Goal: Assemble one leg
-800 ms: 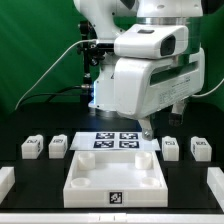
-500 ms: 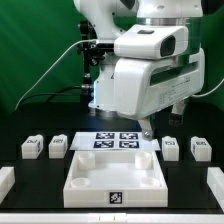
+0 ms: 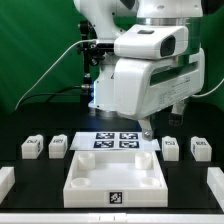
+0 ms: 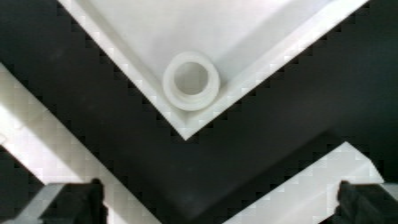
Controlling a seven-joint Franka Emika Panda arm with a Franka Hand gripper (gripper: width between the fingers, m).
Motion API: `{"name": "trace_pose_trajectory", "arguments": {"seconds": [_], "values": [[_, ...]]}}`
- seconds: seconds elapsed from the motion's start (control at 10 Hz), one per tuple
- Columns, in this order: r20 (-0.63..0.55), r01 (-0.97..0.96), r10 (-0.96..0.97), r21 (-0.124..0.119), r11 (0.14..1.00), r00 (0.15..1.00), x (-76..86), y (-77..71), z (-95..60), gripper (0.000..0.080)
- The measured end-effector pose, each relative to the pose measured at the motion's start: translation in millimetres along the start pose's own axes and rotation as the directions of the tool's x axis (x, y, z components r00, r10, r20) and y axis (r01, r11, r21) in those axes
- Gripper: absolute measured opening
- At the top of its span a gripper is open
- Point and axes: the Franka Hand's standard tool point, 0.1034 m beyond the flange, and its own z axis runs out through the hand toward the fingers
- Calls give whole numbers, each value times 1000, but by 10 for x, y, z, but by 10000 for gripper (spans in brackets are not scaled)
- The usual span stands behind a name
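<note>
The robot arm's two-finger pincer (image 3: 148, 130) hangs raised above the table by the large white square tray-like plastic piece (image 3: 85, 190), close to that piece's near corner on the exterior view's right and only in that view lined up with the edge of the thin flat white marker board (image 3: 115, 140) with its four black-and-white tags. In the wrist view the pincer (image 4: 214, 205) is spread wide: one dark fingertip (image 4: 63, 205) shows at each lower corner of the picture, well apart, with nothing held between them. Between and beyond the fingertips, that view shows a pointed white corner of the tray-like piece (image 4: 267, 40) with a round white socket (image 4: 192, 80) set into it, and the black tabletop (image 4: 107, 100) around the corner. A pale strip along one side of the wrist view cannot be identified. None of the legs is in the grasp; all four stand on the black tabletop (image 3: 185, 195) in a row roughly level with the marker board. A small white plastic leg block with a black-and-white square tag (image 3: 32, 147) stands towards the exterior view's left, with a second leg block (image 3: 58, 146) just beside it, nearer the marker board. On the exterior view's right, a third leg block (image 3: 171, 147) appears close to the pincer, apart from it, and a fourth leg block (image 3: 200, 147) just beyond. A green backdrop (image 3: 40, 50) fills the rear of the scene.
</note>
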Motion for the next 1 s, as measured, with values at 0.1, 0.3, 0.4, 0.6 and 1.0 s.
{"name": "trace_pose_trajectory", "arguments": {"seconds": [0.1,0.3,0.4,0.6,1.0], "values": [[0,11,-11,0,1000,1000,-1,1,0,650],[2,30,-30,2,1000,1000,-20,-13,20,650],[-7,177,-177,-9,984,984,-148,-78,99,650],[2,435,-435,12,900,900,-691,-341,294,650],[-23,670,-670,26,742,742,-1240,-393,737,650]]}}
